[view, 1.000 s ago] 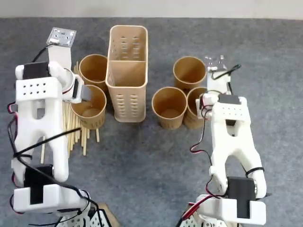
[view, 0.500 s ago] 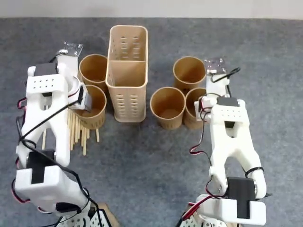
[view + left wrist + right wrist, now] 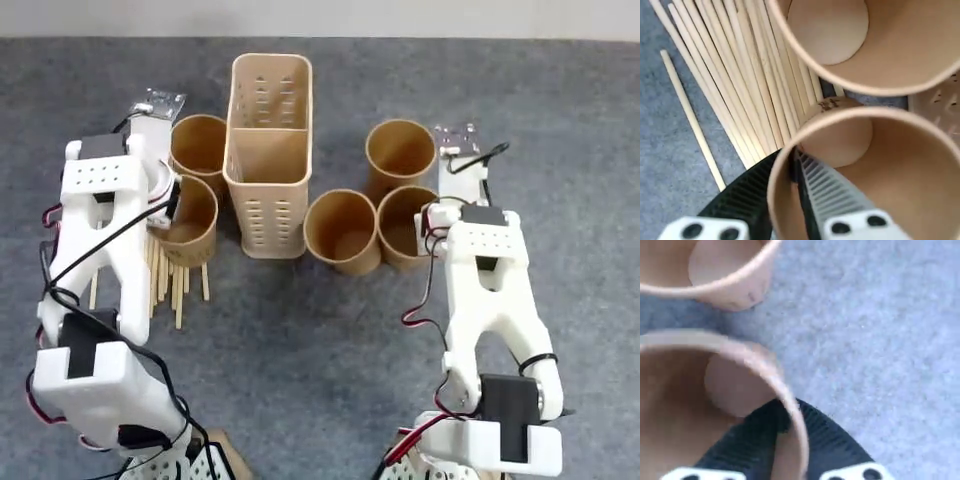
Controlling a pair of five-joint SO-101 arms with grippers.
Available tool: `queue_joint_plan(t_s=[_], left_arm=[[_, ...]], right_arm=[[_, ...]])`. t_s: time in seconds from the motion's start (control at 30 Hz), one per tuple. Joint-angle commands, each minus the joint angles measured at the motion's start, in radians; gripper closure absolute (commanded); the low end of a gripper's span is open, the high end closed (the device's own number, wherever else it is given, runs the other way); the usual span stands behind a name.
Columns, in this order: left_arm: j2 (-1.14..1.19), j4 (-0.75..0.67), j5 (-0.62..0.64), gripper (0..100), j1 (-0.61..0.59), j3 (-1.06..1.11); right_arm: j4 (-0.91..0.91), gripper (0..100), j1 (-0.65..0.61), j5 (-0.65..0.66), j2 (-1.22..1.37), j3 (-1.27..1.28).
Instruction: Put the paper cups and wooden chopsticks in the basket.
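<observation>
While nothing's in the basket (image 3: 270, 215) yet, both arms look to be at the grab-a-cup step. The left gripper (image 3: 794, 152) is pinching the wall of a paper cup (image 3: 890, 165), one finger inside and one outside. That cup sits by the pile of chopsticks (image 3: 740, 90), on the left arm's side of the basket. The right gripper (image 3: 786, 416) has the wall of a second cup (image 3: 685, 405) clamped the same way on the basket's other side.

Next move, I'd guess: lift straight up, swing over a compartment, let go.

The cups are thin tan paper, round and tapered, so they'd probably squash if squeezed hard. The chopsticks are slim pale wooden sticks lying flat on the fuzzy grey mat (image 3: 300, 340). The basket's a tall slotted box, plastic by the look of it, with two compartments.
</observation>
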Motion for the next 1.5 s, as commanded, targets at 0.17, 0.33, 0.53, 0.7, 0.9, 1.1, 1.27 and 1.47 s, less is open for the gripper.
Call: queue_joint_plan(t_s=[0.17, 0.33, 0.53, 0.7, 0.9, 1.1, 1.27, 1.47], left_arm=[[-0.013, 0.124, -0.009, 100, 0.007, -0.189], [-0.016, 0.244, -0.009, 100, -0.022, -0.335], [-0.015, 0.393, -0.009, 100, -0.042, -0.604], [-0.016, 0.423, -0.008, 100, -0.036, -0.918], [-0.002, 0.416, -0.002, 100, 0.082, -1.260], [0.031, 0.310, 0.032, 100, 0.334, -1.208], [0.154, 0.206, 0.077, 100, 0.346, -1.113], [0.280, 0.190, 0.103, 100, 0.321, -1.116]], right_arm=[[0.229, 99.5, 0.001, 0.000, -0.018, -0.216], [0.440, 99.5, 0.035, 0.000, -0.018, -0.466], [0.615, 99.5, 0.059, 0.000, -0.015, -0.762], [0.667, 99.5, 0.054, 0.000, -0.018, -0.914], [0.667, 99.5, 0.035, -0.006, -0.015, -1.069], [0.667, 99.5, -0.062, -0.006, -0.010, -1.104], [0.654, 99.5, -0.108, -0.008, -0.016, -1.104], [0.608, 99.5, -0.145, -0.008, -0.016, -1.104]])
